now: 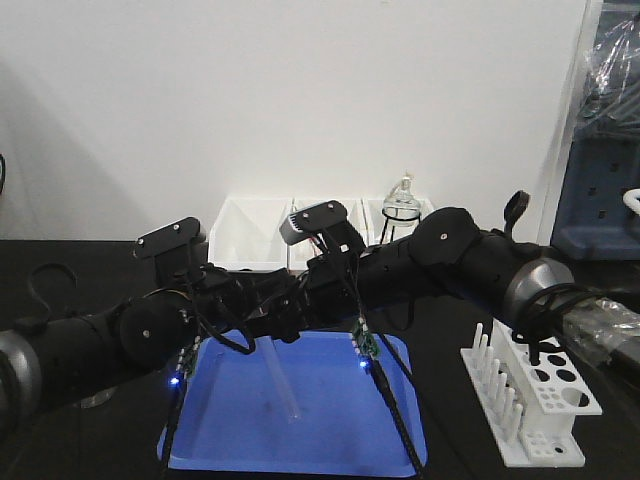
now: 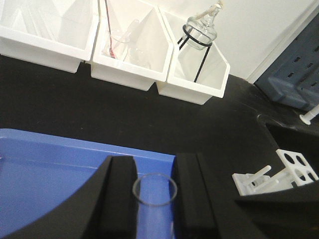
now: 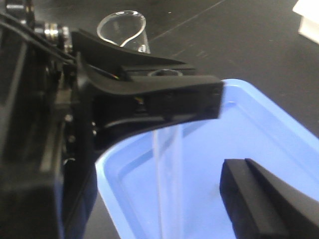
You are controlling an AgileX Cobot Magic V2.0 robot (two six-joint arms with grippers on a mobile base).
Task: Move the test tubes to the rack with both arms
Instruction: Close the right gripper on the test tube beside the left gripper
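Glass test tube (image 1: 280, 385) pinched by left end effector (image 2: 155, 167), tilted over blue tray (image 1: 220, 440); right end effector (image 3: 164, 199) appears spread, one finger visible; rack (image 1: 545, 400) stands apart.

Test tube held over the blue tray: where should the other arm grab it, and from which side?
On the tube, take the bare shaft below the left gripper, which pinches it just under the mouth. It slants nearly upright and is round, so come in level from the side, a finger on either side.
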